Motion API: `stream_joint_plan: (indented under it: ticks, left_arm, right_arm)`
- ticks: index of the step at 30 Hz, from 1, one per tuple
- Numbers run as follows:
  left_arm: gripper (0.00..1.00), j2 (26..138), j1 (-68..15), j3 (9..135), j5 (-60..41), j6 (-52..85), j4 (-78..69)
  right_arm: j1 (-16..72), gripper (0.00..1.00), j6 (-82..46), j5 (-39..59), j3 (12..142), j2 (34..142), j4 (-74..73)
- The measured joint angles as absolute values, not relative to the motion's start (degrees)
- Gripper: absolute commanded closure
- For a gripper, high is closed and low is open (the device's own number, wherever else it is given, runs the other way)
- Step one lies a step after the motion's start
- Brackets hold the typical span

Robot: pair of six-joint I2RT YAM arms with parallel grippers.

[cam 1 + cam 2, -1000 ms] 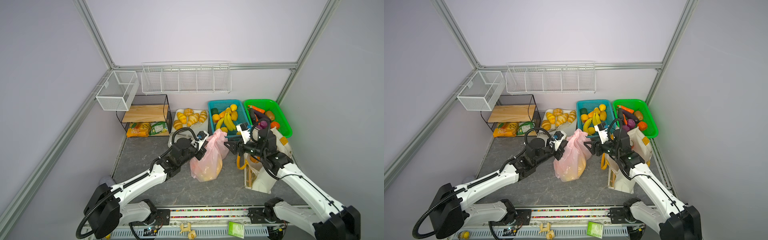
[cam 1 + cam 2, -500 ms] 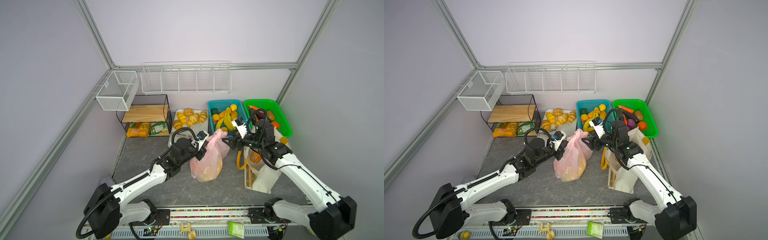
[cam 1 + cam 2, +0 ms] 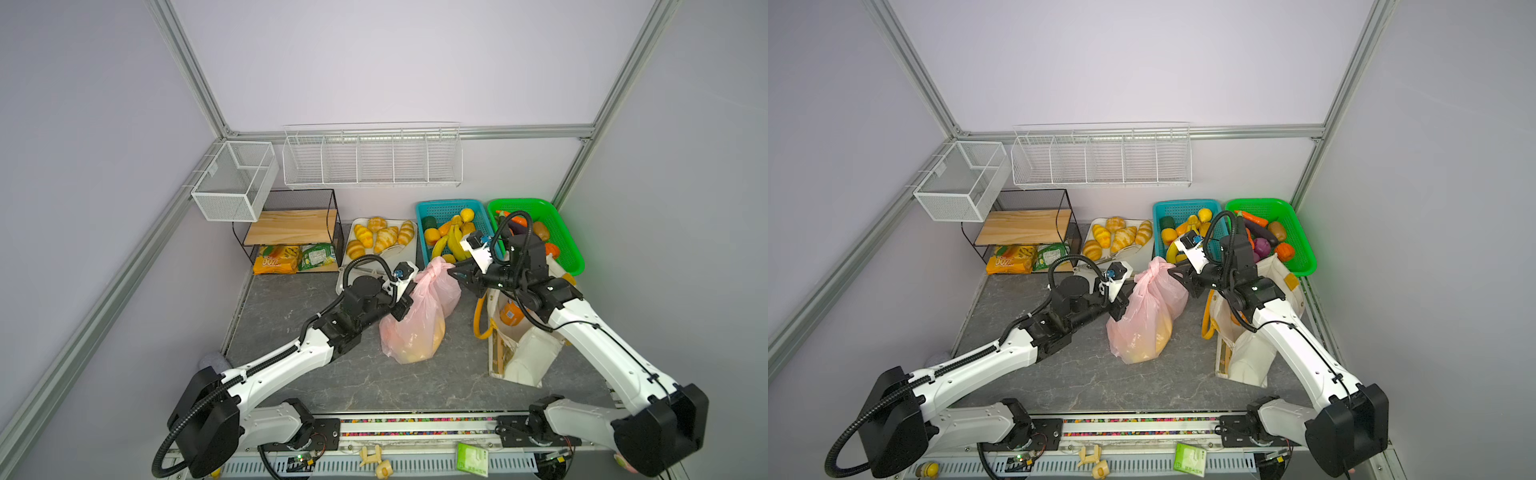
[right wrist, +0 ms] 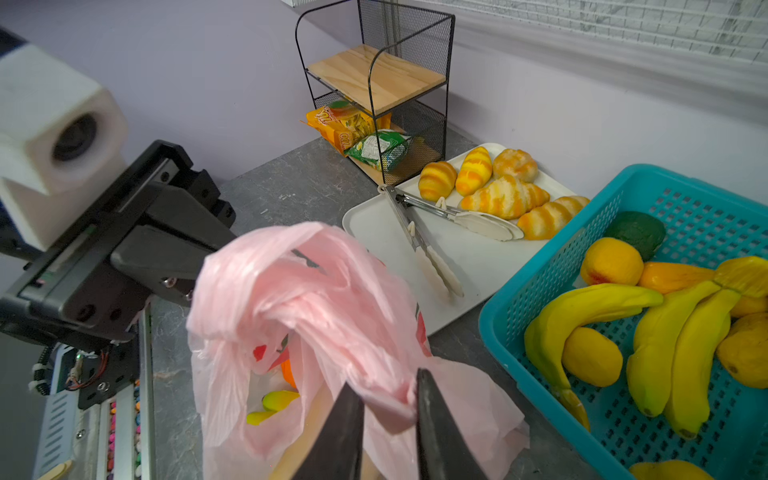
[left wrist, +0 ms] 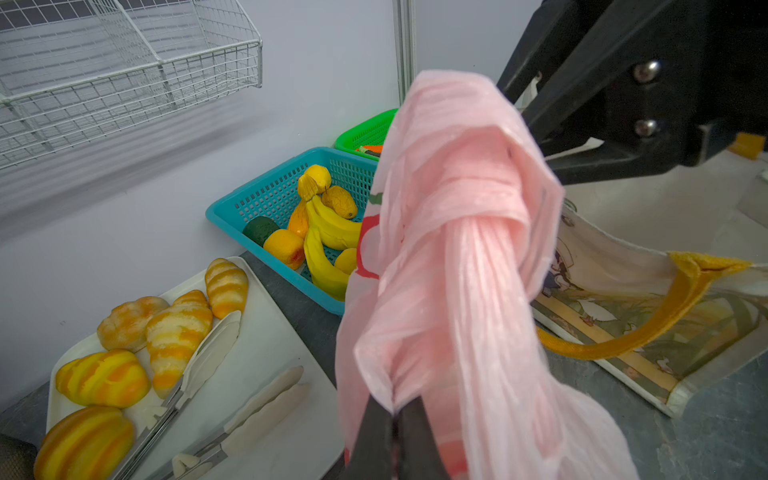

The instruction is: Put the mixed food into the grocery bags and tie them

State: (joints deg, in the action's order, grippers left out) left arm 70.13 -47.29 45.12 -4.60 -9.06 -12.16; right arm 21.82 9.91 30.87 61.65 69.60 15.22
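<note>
Thin translucent pink plastic bag with red fruit prints [image 3: 415, 332] stands mid-table, just left of the cream canvas tote with yellow-orange handles [image 3: 525, 357] and nearer than the white tray of golden croissants [image 4: 494, 266]. Yellow and orange toy fruit shows through the film. The bag's loop handles are crossed into a loose knot [image 3: 434, 271] at its top. Left gripper [image 5: 392, 419] is pressed together, pinching a pink handle strand on the knot's left side. Right gripper [image 4: 388, 411] comes in from the right, jaws narrow with a fold of pink film between them, apparently pinched. The tote holds an orange soda can [image 3: 510, 313], its handles not tied. The teal plastic basket [image 3: 449, 203] at the far side holds yellow bananas [image 3: 451, 247] and round oranges. Step in hand, by judgement: tying the pink bag, which looks already packed. The next move calls for drawing the two pinched ends apart, left and right, evenly, to cinch the knot. Thin film could slip or tear if yanked, and the bag's base should stay seated.
</note>
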Motion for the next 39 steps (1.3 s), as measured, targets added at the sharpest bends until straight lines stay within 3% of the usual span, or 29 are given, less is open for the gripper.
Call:
stream_joint_plan:
  ticks: [11,29,39]
  left_arm:
    - [1.0,69.9,-47.3,45.1,-3.8,-8.4,-12.1]
    - [1.0,64.9,-45.7,43.8,6.3,-5.0,-10.0]
    - [1.0,60.2,-44.1,41.7,-6.3,-2.8,-4.4]
  right_arm:
    - [21.8,0.93,8.3,27.7,61.6,67.5,16.9]
    - [21.8,0.94,-0.7,15.6,58.2,64.6,23.4]
    - [21.8,0.93,-3.0,13.7,55.1,64.6,23.3]
